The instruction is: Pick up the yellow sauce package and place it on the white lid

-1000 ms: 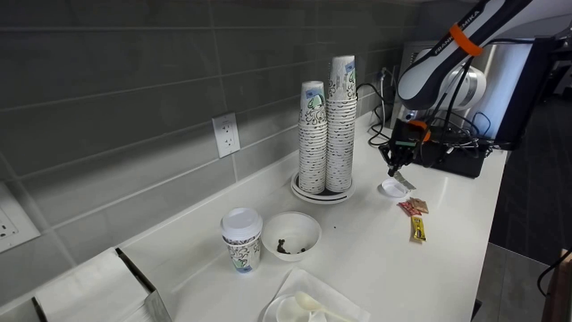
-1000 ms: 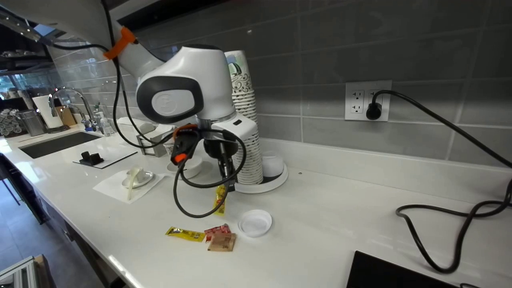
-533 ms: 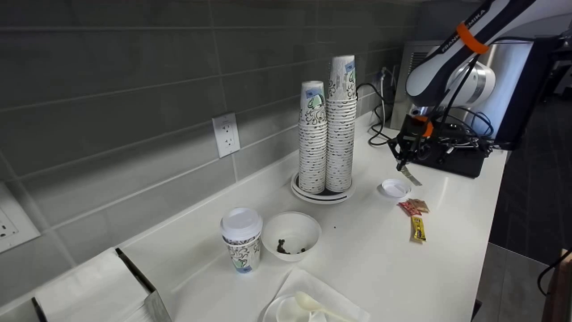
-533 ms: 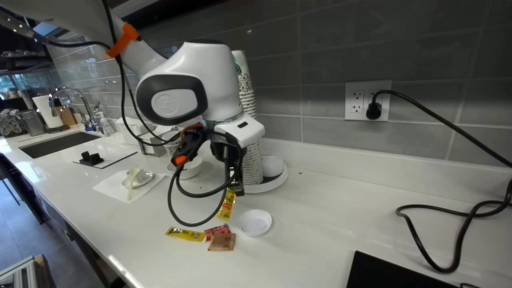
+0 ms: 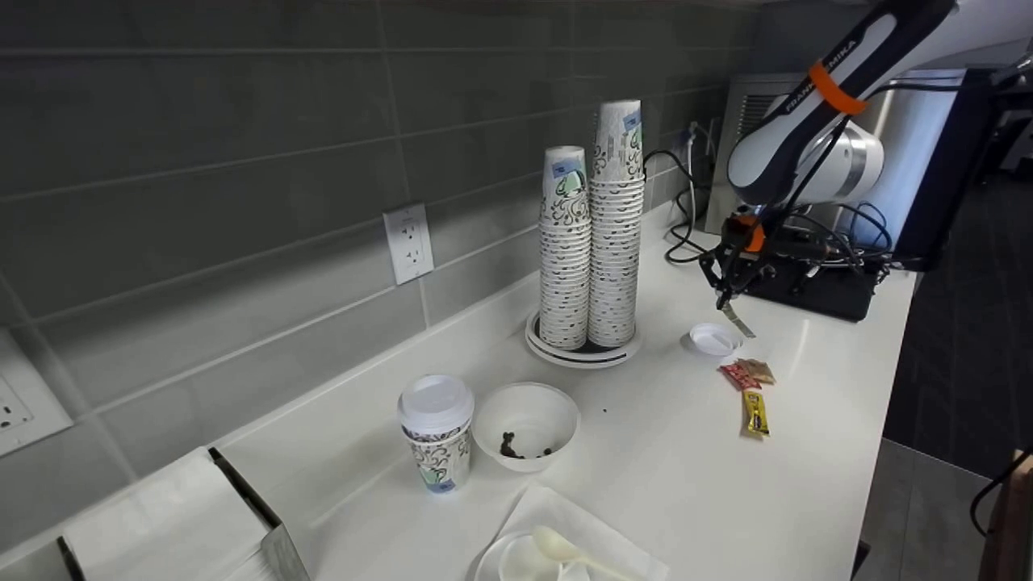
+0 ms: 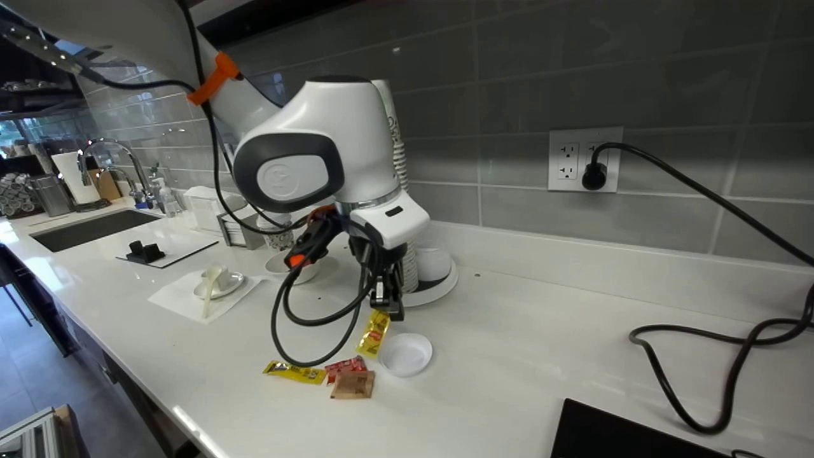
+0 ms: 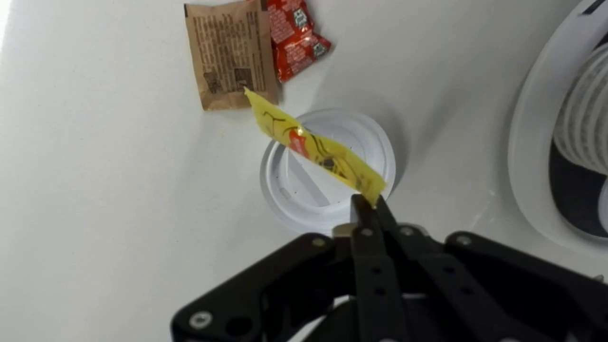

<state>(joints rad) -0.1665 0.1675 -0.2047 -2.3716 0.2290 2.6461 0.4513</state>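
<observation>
The gripper (image 7: 372, 208), jaws pinched together, held up the yellow sauce package (image 7: 314, 147) by one end, seemingly almost over the white lid (image 6: 406, 355), inward from the front edge of the counter (image 6: 509, 356). Picking was done; placing was left.

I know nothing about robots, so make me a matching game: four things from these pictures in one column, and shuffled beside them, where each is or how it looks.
Things
1. Loose white lid
2. Tall cup stacks
3. One yellow packet
4. White bowl

Places and states
A. Gripped in the tip of the pincer
B. Holding a few dark bits
C. Upside down on a round tray
D. Partly hidden behind number 3 in the wrist view

Pairs: 1-D, 2-C, 3-A, 4-B
</observation>
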